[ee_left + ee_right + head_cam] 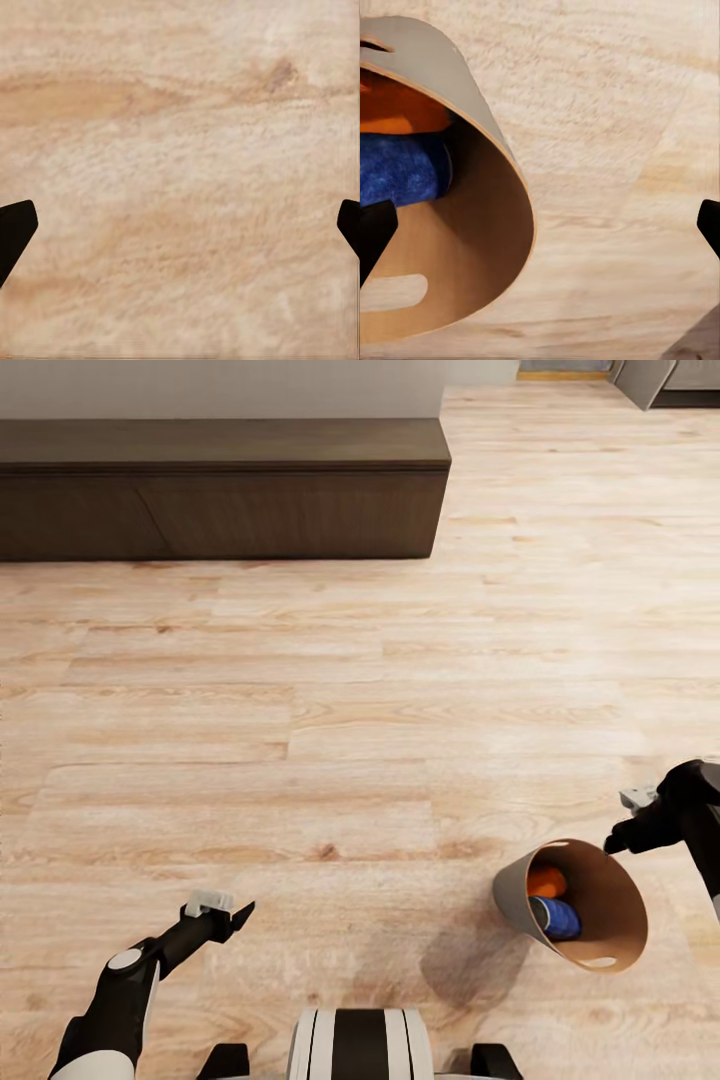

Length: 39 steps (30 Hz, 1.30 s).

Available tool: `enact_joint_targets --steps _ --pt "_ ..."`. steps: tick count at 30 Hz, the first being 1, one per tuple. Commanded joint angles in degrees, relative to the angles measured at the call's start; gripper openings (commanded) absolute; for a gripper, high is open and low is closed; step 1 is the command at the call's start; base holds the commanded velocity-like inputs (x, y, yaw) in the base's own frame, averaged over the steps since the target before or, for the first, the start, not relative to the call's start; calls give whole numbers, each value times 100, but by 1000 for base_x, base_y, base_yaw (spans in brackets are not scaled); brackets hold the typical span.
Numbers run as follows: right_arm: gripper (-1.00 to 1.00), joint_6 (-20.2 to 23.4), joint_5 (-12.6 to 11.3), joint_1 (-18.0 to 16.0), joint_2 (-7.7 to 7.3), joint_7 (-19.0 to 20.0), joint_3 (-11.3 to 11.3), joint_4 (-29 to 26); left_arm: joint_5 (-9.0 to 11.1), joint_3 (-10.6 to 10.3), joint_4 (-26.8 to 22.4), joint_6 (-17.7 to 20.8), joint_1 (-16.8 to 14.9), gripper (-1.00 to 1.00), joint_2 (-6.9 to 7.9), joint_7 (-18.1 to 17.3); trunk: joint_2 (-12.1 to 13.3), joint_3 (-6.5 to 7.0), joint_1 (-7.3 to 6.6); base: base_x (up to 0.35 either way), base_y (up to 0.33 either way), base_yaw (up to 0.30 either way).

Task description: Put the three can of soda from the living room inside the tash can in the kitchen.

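Wood-plank floor (330,690) lies under the upright trash can (520,895) near the open right end effector (618,840), with its orange can (546,881) and blue can (556,917) inside, while the left end effector (228,912) hangs open, empty.

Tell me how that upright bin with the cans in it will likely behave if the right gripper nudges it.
The trash can is round, tapered and upright, so a nudge would probably make it slide or tip rather than roll away. The orange can and blue can lie loose inside, so they may shift or roll below the open rim. The right gripper is at that rim.
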Motion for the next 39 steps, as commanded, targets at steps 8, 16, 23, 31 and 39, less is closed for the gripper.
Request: enact_joint_targets --steps 8,16,23,31,39 --pt "100 0 -13 1083 3 49 -41 -1322 4 -1 385 -8 0 100 3 10 322 144 -176 0 0 0" --pt "100 0 -15 1819 20 53 -51 -2123 3 -1 450 1 0 100 8 176 643 288 -352 0 0 0" --pt "100 0 -30 2452 44 66 -292 -2512 -45 -10 522 97 -15 100 18 333 924 414 -506 0 0 0" --pt "100 0 -85 3165 100 38 -566 -2700 -82 -28 580 557 -42 100 303 497 1245 557 -681 0 0 0" --pt "100 -842 -115 4137 1005 -3 -1572 -3013 -72 -24 1095 747 -23 100 793 566 1566 701 -857 0 0 0"
